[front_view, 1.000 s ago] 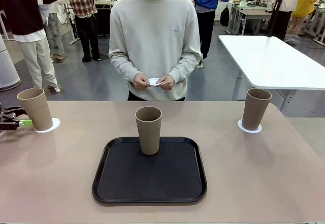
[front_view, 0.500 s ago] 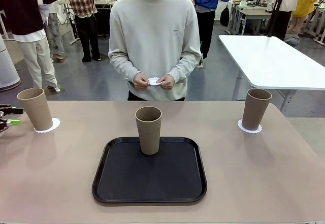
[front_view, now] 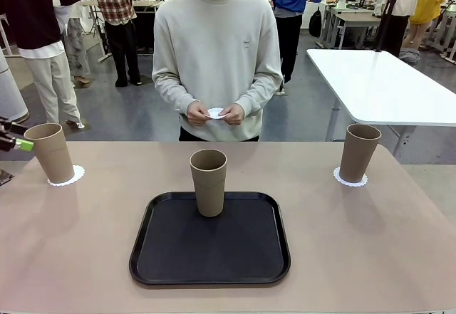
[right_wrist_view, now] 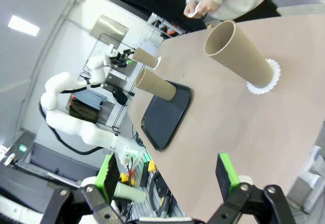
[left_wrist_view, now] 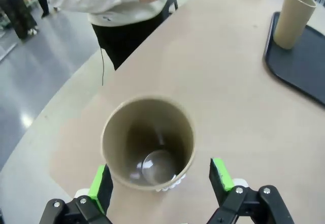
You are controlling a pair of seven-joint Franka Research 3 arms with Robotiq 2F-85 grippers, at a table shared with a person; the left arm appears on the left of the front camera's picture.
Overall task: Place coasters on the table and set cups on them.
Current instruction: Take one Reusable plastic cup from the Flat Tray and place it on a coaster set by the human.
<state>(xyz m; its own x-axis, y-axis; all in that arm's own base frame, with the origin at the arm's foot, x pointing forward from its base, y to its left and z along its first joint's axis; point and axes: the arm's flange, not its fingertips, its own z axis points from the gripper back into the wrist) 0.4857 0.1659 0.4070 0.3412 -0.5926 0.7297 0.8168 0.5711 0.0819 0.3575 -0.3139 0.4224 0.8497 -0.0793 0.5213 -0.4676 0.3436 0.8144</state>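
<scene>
Standing at the far side, a person holds one coaster (front_view: 215, 114) between both hands (front_view: 214, 113) at waist height, above the table (front_view: 370, 243).

Left cup (front_view: 50, 152): upright on a coaster (front_view: 75, 175) near the table's left edge, lacy rim showing round the base.
Right cup (front_view: 358, 152): upright on its own coaster (front_view: 342, 179) near the right edge.
Middle cup (front_view: 208, 182): upright at the far edge of the black tray (front_view: 214, 257), no doily under it that I can see.

Left gripper (left_wrist_view: 161, 178): jaws released and spread wide. The wrist view looks down into the left cup's mouth, with one green pad (left_wrist_view: 101, 181) on each side of it and a clear gap only between the right pad and the cup wall; the left finger's tip meets the rim in this view. The front view puts this gripper at the picture's left edge, just beside the cup's rim. Nothing is held.

Right gripper (right_wrist_view: 167, 172): jaws released, wide apart, empty. It is well apart from the right cup, which its wrist view shows farther along the table on its doily.

White table (front_view: 385, 86): behind, to the right.
</scene>
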